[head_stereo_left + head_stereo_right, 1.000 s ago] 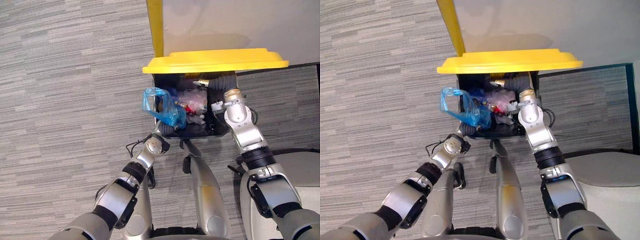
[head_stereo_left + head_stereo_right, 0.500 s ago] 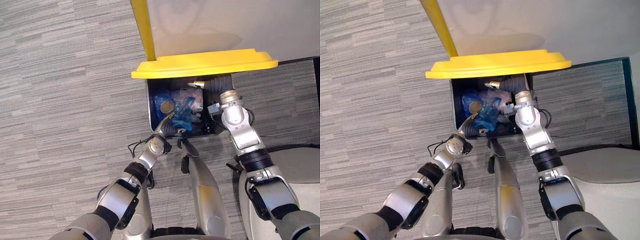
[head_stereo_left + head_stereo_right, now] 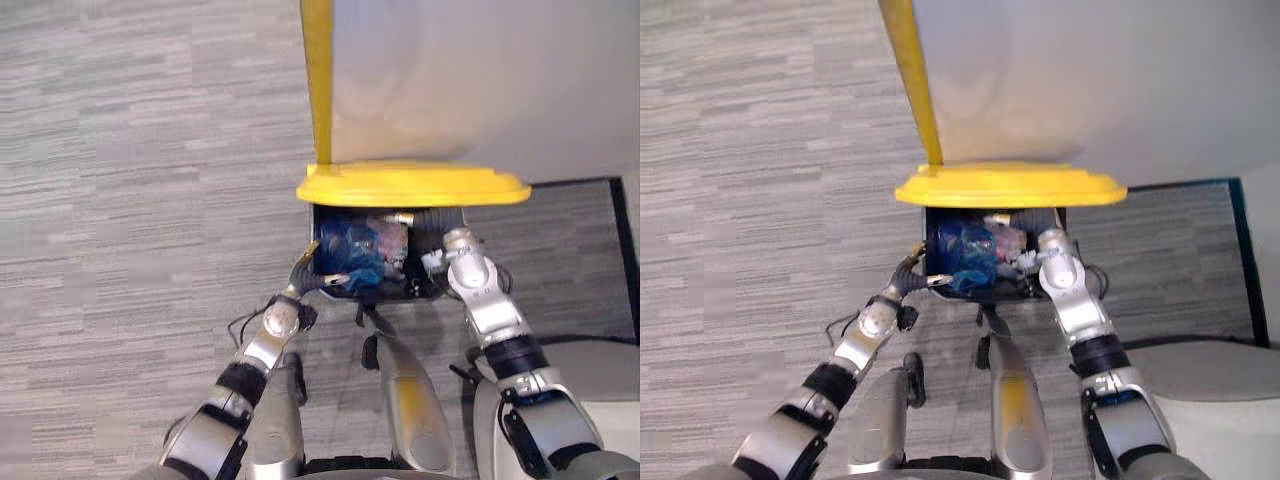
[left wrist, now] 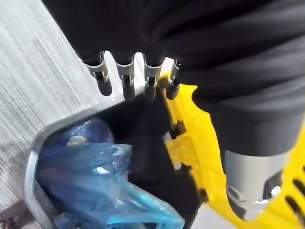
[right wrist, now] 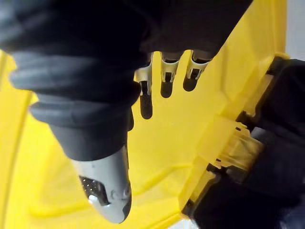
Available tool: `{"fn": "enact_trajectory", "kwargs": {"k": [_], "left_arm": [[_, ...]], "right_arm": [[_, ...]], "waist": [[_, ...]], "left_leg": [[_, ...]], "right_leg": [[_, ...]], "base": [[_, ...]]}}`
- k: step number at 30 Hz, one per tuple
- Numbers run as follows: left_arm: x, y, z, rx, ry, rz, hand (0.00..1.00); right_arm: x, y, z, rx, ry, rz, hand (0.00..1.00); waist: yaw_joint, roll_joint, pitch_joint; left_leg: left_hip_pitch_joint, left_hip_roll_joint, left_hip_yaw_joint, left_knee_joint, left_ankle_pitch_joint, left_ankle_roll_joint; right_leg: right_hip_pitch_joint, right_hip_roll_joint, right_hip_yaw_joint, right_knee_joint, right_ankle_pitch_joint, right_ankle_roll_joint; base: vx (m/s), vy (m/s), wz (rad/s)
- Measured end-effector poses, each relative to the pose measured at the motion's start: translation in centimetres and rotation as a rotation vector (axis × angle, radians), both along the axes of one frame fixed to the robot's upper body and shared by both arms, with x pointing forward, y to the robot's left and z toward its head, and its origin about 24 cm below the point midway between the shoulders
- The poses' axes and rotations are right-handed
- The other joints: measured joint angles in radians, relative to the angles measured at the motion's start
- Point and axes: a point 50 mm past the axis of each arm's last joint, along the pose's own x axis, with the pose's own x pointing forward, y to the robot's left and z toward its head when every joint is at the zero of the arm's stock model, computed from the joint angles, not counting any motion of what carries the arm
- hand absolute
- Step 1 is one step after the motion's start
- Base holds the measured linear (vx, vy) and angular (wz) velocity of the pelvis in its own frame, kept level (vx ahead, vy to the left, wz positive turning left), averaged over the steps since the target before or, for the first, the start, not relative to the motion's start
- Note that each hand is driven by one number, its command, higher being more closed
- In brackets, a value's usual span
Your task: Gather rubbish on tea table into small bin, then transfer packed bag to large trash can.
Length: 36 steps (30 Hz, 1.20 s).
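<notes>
A: Where is the packed bag lying?

B: The crumpled blue plastic bag (image 3: 352, 258) is sitting inside the large black trash can (image 4: 32, 157), under its raised yellow plastic lid (image 3: 412, 185).

A: And the robot hands?

B: The left robot hand (image 4: 125, 78) is hanging released at the near left rim. The right robot hand (image 5: 108, 187) is propping the lid with straight fingers, grasping nothing.

A: What is risky?

B: If that prop is slipping, the lid is probably dropping onto the left fingers.
</notes>
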Motion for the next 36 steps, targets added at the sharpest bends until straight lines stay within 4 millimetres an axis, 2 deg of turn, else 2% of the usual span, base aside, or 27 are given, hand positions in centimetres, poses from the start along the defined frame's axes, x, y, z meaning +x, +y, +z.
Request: {"fn": "enact_trajectory", "kwargs": {"k": [3, 6, 9, 10, 11, 15, 19, 21, 22, 23, 24, 25, 26, 27, 28, 29, 30, 32, 35, 36], "left_arm": [[-2.9, 1.9, -2.6, -0.033, 0.11, 0.077, 0.0], [-6.1, 4.3, -5.0, -0.068, 0.22, 0.195, 0.0], [-8.2, 6.3, -6.6, -0.073, 0.301, 0.293, 0.0], [-9.6, 7.4, -7.6, -0.08, 0.356, 0.357, 0.0], [-9.8, 7.5, -7.8, -0.082, 0.364, 0.366, 0.0], [-12.6, 8.7, -9.3, -0.083, 0.46, 0.445, 0.0], [-14.1, 9.1, -10.1, -0.081, 0.518, 0.479, 0.0], [-14.1, 9.1, -10.1, -0.082, 0.518, 0.48, 0.0], [-14.0, 9.0, -10.1, -0.083, 0.514, 0.479, 0.0], [-13.9, 8.8, -10.1, -0.096, 0.509, 0.483, 0.0], [-13.9, 8.6, -10.1, -0.106, 0.512, 0.493, 0.0], [-13.9, 8.5, -10.2, -0.108, 0.515, 0.491, 0.0], [-14.2, 8.4, -10.3, -0.109, 0.523, 0.491, 0.0], [-14.5, 8.5, -10.4, -0.107, 0.531, 0.495, 0.0], [-14.5, 8.5, -10.4, -0.107, 0.534, 0.494, 0.0], [-14.3, 8.0, -10.5, -0.121, 0.54, 0.492, 0.0], [-14.2, 6.8, -10.6, -0.155, 0.546, 0.484, 0.0], [-14.2, 5.7, -10.8, -0.185, 0.552, 0.479, 0.0], [-13.9, 5.8, -10.6, -0.182, 0.542, 0.478, 0.0], [-14.0, 5.9, -10.6, -0.179, 0.543, 0.479, 0.0]], "right_arm": [[-1.4, -0.2, -2.7, 0.034, 0.095, -0.019, 0.0], [-2.8, -0.1, -4.8, 0.063, 0.165, -0.029, 0.0], [-3.4, -0.1, -5.8, 0.088, 0.205, -0.042, 0.0], [-4.0, -0.4, -6.9, 0.097, 0.246, -0.059, 0.0], [-4.1, -0.5, -7.0, 0.099, 0.252, -0.063, 0.0], [-6.1, -1.2, -9.8, 0.122, 0.36, -0.114, 0.0], [-8.1, -1.7, -12.3, 0.135, 0.47, -0.158, 0.0], [-10.0, -2.0, -14.2, 0.146, 0.555, -0.193, 0.0], [-10.7, -2.1, -14.7, 0.15, 0.581, -0.205, 0.0], [-11.4, -2.2, -15.2, 0.168, 0.605, -0.228, 0.0], [-12.1, -2.0, -15.7, 0.188, 0.63, -0.246, 0.0], [-12.6, -2.1, -16.1, 0.198, 0.647, -0.26, 0.0], [-14.1, -2.0, -17.1, 0.223, 0.701, -0.29, 0.0], [-15.3, -1.6, -18.1, 0.245, 0.755, -0.304, 0.0], [-16.0, -1.5, -18.5, 0.255, 0.78, -0.312, 0.0], [-16.7, -1.8, -18.9, 0.255, 0.807, -0.332, 0.0], [-16.9, -2.5, -19.2, 0.249, 0.819, -0.357, 0.0], [-17.5, -3.1, -19.8, 0.238, 0.855, -0.39, 0.0], [-18.6, -3.9, -20.4, 0.238, 0.899, -0.435, 0.0], [-18.8, -4.0, -20.5, 0.238, 0.904, -0.444, 0.0]], "waist": [[0.016, 0.002, -0.032], [0.018, -0.001, -0.079], [0.019, -0.001, -0.095], [0.02, -0.001, -0.113], [0.02, -0.001, -0.115], [0.021, -0.014, -0.131], [0.02, -0.026, -0.139], [0.014, -0.038, -0.139], [0.014, -0.043, -0.14], [0.019, -0.035, -0.15], [0.013, -0.041, -0.152], [0.012, -0.049, -0.155], [0.017, -0.052, -0.166], [0.02, -0.077, -0.182], [0.018, -0.098, -0.19], [0.02, -0.09, -0.195], [0.025, -0.062, -0.208], [0.019, -0.031, -0.227], [0.014, -0.025, -0.229], [0.015, -0.025, -0.229]], "left_leg": [[0.049, -0.008, 0.0, -0.048, 0.018, 0.001], [0.092, -0.01, -0.001, -0.089, 0.035, -0.006], [0.139, -0.012, 0.003, -0.117, 0.043, -0.007], [0.158, -0.011, 0.006, -0.123, 0.044, -0.008], [0.161, -0.011, 0.007, -0.124, 0.044, -0.008], [0.213, -0.02, 0.036, -0.142, 0.043, -0.007], [0.236, -0.028, 0.061, -0.129, 0.04, -0.002], [0.233, -0.042, 0.061, -0.103, 0.037, 0.004], [0.23, -0.043, 0.061, -0.104, 0.044, 0.009], [0.21, -0.019, 0.073, -0.122, 0.066, 0.019], [0.192, -0.016, 0.069, -0.129, 0.084, 0.015], [0.191, -0.016, 0.065, -0.132, 0.088, 0.013], [0.183, -0.014, 0.063, -0.128, 0.091, 0.008], [0.169, -0.016, 0.057, -0.118, 0.091, 0.002], [0.164, -0.02, 0.053, -0.118, 0.097, -0.01], [0.168, -0.023, 0.055, -0.146, 0.117, -0.036], [0.162, -0.004, 0.073, -0.195, 0.149, -0.043], [0.164, 0.016, 0.086, -0.266, 0.195, -0.04], [0.171, 0.025, 0.099, -0.325, 0.244, -0.037], [0.172, 0.025, 0.099, -0.33, 0.249, -0.035]], "right_leg": [[0.04, -0.003, -0.002, -0.022, 0.0, 0.0], [0.075, -0.003, -0.007, -0.041, 0.0, 0.0], [0.11, -0.002, -0.006, -0.048, -0.001, 0.002], [0.125, 0.0, -0.004, -0.05, -0.004, 0.005], [0.128, 0.0, -0.004, -0.05, -0.004, 0.006], [0.152, 0.002, 0.024, -0.042, -0.012, 0.017], [0.152, -0.001, 0.052, -0.012, -0.017, 0.025], [0.138, -0.019, 0.054, 0.037, -0.032, 0.067], [0.138, -0.021, 0.054, 0.026, -0.026, 0.11], [0.105, -0.02, 0.045, 0.079, -0.046, 0.13], [0.035, -0.046, 0.052, 0.347, -0.138, 0.011], [0.03, -0.062, 0.053, 0.447, -0.175, -0.003], [0.053, -0.095, 0.06, 0.579, -0.25, 0.021], [0.086, -0.121, 0.081, 0.602, -0.333, 0.053], [0.102, -0.123, 0.079, 0.57, -0.364, 0.062], [0.127, -0.098, 0.07, 0.488, -0.377, 0.039], [0.141, -0.059, 0.072, 0.394, -0.354, 0.003], [0.151, -0.015, 0.076, 0.286, -0.296, -0.021], [0.17, 0.011, 0.077, 0.194, -0.239, -0.031], [0.175, 0.014, 0.076, 0.179, -0.233, -0.023]], "base": [[0.03, -0.01, 0.06], [0.01, -0.004, 0.04], [-0.01, -0.005, -0.02], [-0.03, -0.013, -0.04], [-0.04, -0.012, -0.08], [-0.07, -0.004, -0.18], [-0.11, -0.004, -0.22], [-0.12, 0.002, 0.0], [-0.15, -0.046, 0.0], [-0.15, -0.07, 0.05], [-0.14, -0.097, 0.11], [-0.1, -0.079, 0.18], [-0.05, -0.128, 0.15], [-0.03, -0.159, 0.18], [0.02, -0.215, 0.2], [0.02, -0.192, -0.06], [0.0, -0.166, -0.24], [-0.05, -0.067, -0.37], [-0.07, -0.031, -0.14], [-0.1, 0.014, 0.03]]}}
